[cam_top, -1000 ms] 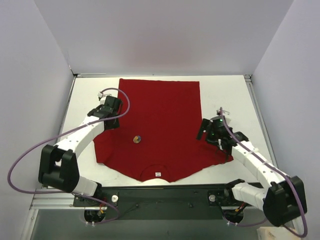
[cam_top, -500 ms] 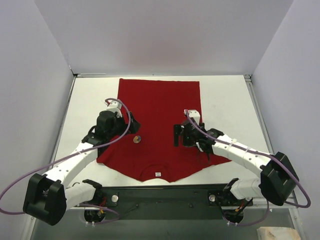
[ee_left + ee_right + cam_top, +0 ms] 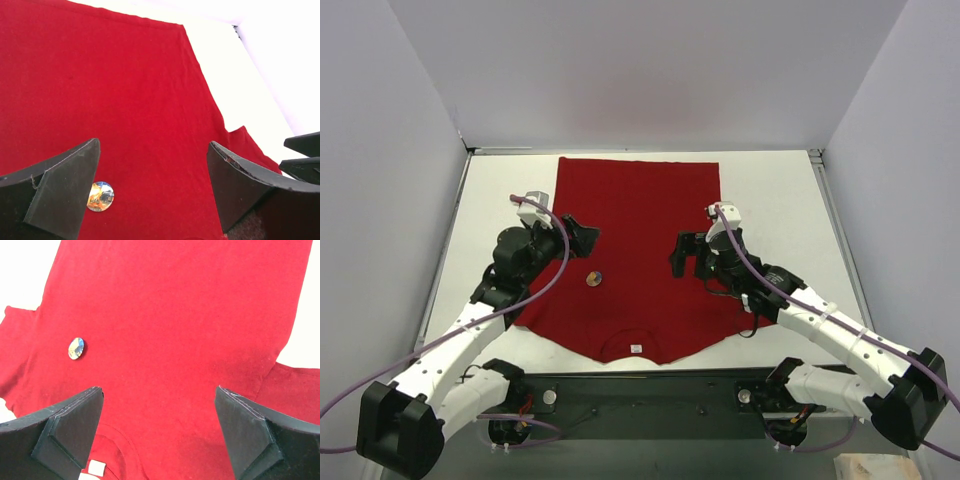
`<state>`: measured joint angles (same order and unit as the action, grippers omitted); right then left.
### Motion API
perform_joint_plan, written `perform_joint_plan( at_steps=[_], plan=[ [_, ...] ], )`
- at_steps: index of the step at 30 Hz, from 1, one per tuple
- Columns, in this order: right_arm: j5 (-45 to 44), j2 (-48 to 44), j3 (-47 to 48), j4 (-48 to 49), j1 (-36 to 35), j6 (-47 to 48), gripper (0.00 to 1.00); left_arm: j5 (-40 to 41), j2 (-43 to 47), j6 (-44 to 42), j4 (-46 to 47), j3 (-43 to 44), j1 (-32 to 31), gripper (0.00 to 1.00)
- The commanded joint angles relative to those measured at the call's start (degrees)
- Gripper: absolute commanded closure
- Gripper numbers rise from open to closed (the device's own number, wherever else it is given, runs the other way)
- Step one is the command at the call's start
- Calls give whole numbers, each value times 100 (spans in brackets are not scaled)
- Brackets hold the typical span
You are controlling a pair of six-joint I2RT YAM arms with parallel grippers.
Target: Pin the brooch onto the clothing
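The deep-red T-shirt (image 3: pixel 640 240) lies flat on the white table, collar and white label (image 3: pixel 636 348) toward the arms. The brooch (image 3: pixel 593 278) is a tiny round golden-orange badge lying on the shirt's left chest. My left gripper (image 3: pixel 582 236) is open and empty, above the shirt just up and left of the brooch. In the left wrist view (image 3: pixel 153 144) the brooch (image 3: pixel 100 196) lies by the left finger (image 3: pixel 60 195). My right gripper (image 3: pixel 685 257) is open and empty over the shirt's right half. In the right wrist view (image 3: pixel 159 390) the brooch (image 3: pixel 76 348) lies far left.
White table (image 3: pixel 775 200) shows on both sides of the shirt, with walls close round it. The right gripper's dark fingers (image 3: pixel 302 155) show at the right edge of the left wrist view. The label (image 3: pixel 96 468) shows at the bottom of the right wrist view.
Both grippers have moved in from the shirt's sleeves toward its middle. The left one now stands near the brooch, the right one over the shirt's right half. The brooch has not moved.
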<state>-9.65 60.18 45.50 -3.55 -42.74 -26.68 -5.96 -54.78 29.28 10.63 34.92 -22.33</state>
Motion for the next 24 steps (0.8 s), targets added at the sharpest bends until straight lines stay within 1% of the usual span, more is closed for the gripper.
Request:
perform_joint_plan(
  at_steps=[1, 7, 24],
  plan=[
    [-142, -68, 65, 127, 55, 154, 0, 165, 117, -150, 264, -64, 18, 3],
    [-187, -33, 56, 83, 108, 31, 0, 340, 126, -229, 132, -90, 9, 3],
    [-125, -68, 126, 171, 126, 66, 0, 552, 214, -511, 35, -134, 9, 3]
  ],
)
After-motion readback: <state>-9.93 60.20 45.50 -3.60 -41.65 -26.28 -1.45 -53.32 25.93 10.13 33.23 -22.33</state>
